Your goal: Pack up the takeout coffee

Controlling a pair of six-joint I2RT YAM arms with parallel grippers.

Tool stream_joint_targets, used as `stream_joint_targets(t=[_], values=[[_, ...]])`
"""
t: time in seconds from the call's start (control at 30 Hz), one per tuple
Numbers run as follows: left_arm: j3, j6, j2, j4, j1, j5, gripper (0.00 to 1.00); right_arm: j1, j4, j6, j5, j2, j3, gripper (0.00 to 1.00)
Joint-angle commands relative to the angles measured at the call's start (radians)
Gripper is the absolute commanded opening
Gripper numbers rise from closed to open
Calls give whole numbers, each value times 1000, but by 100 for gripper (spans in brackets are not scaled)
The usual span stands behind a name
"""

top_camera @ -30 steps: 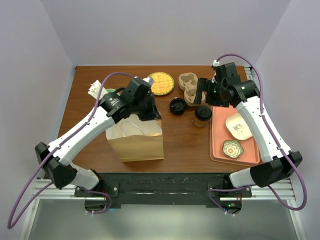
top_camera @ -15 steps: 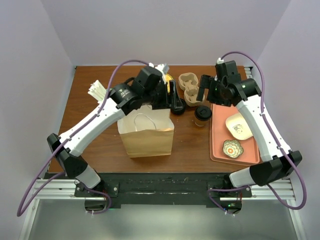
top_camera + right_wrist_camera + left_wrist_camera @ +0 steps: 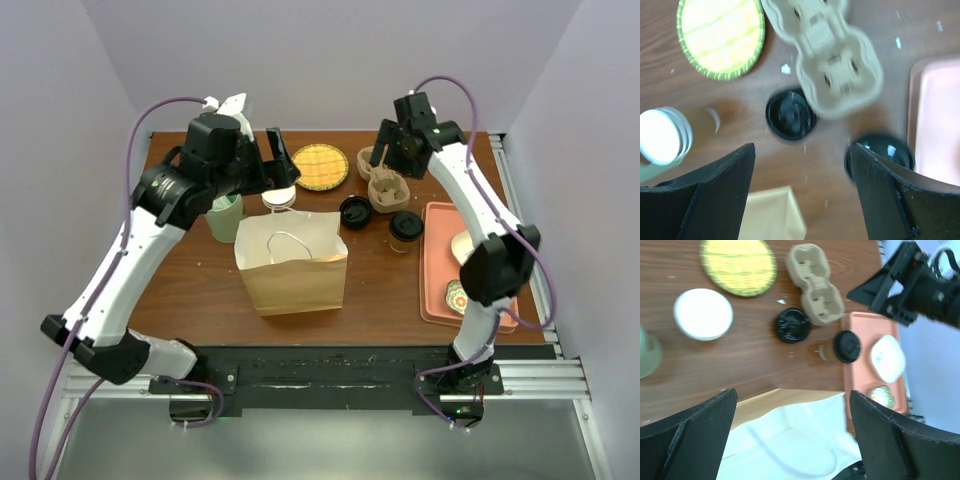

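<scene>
The takeout coffee (image 3: 405,229), a brown paper cup with a black lid, stands upright on the wood beside the pink tray (image 3: 436,290). It also shows in the left wrist view (image 3: 841,346) and, blurred, in the right wrist view (image 3: 879,151) by my right finger. An open kraft paper bag (image 3: 292,268) stands at the table's middle front. My left gripper (image 3: 277,167) hovers open behind and above the bag (image 3: 790,440), holding nothing. My right gripper (image 3: 385,155) hangs open above the cardboard cup carrier (image 3: 385,182), its jaws wide apart and empty (image 3: 802,150).
A loose black lid (image 3: 354,211) lies between bag and carrier. A yellow woven coaster (image 3: 321,166) sits at the back, with a white-lidded cup (image 3: 280,196) and a pale green cup (image 3: 225,215) behind the bag's left. Two small dishes rest on the tray.
My left gripper opened, let go of the bag's rim and pulled up and back to the left. The bag shifted right and stands open. My right gripper swung back-left over the carrier.
</scene>
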Motion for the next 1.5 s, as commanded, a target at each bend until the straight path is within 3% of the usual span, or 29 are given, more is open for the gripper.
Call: stream_joint_targets(t=[0.0,0.27,0.5,0.6,0.73,1.47], values=[[-5,120,-73,-112,-3,-135,100,1,78,-259,0,147,159,80],[-177,57,-216,-164,-2,-265,99,-19,147,-430,-15,322,219,75],[-155,2,-250,-270,-2,-277,100,-31,217,-522,-69,416,290,71],[-172,-38,-257,-288,-2,-276,100,-39,222,-533,-25,436,320,71],[-204,-72,-270,-285,-2,-271,100,-57,218,-543,-77,468,332,71],[-181,-49,-231,-238,-2,-290,98,-77,175,-560,-74,539,388,60]])
